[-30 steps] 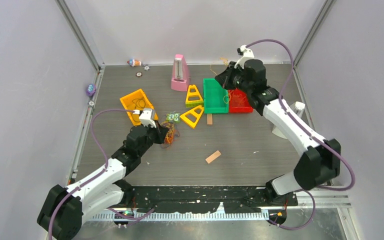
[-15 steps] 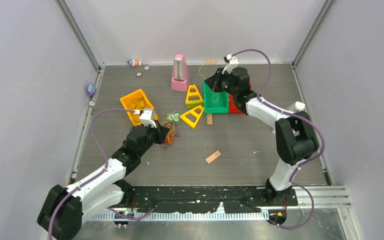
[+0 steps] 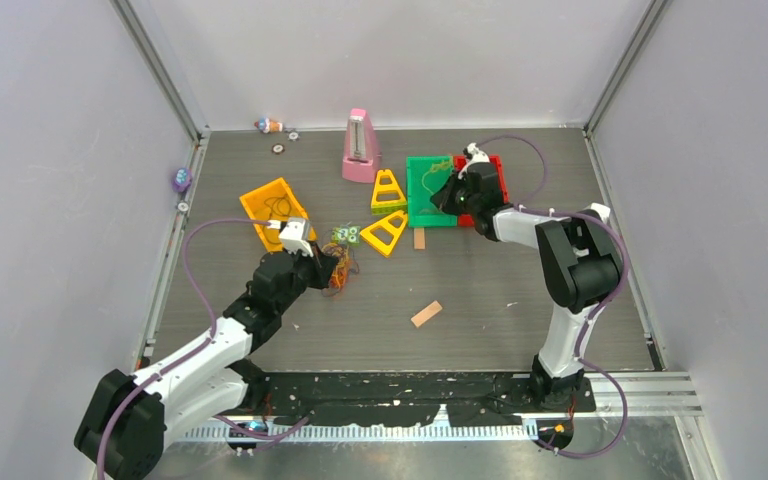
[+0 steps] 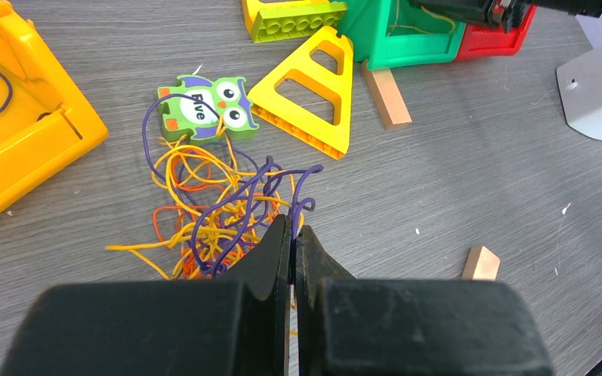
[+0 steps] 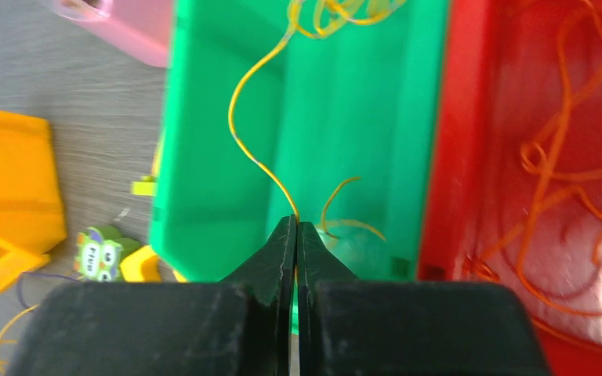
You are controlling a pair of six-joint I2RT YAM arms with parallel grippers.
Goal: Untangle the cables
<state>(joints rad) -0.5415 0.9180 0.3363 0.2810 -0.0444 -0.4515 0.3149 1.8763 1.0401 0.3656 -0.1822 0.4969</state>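
Note:
A tangle of thin yellow, orange and purple cables (image 4: 212,207) lies on the table beside an owl tile (image 4: 204,106). My left gripper (image 4: 292,227) is shut on a purple cable (image 4: 302,188) at the tangle's right side; the same heap (image 3: 341,268) shows in the top view just ahead of that gripper (image 3: 331,266). My right gripper (image 5: 296,223) is shut on a yellow cable (image 5: 255,153) that runs up across the green bin (image 5: 227,141). More yellow cable (image 5: 337,12) lies at that bin's far end. Orange cables (image 5: 564,149) lie in the red bin (image 5: 470,117).
An orange bin (image 3: 270,205) with a dark cable in it stands left of the tangle. Two yellow triangle blocks (image 3: 387,232), a pink metronome (image 3: 360,147), two small wooden blocks (image 3: 426,313) and a white stand (image 3: 596,215) are around.
The right arm swung in from the back and dropped low over the green bin, carrying the yellow cable with it. The left arm has stayed put.

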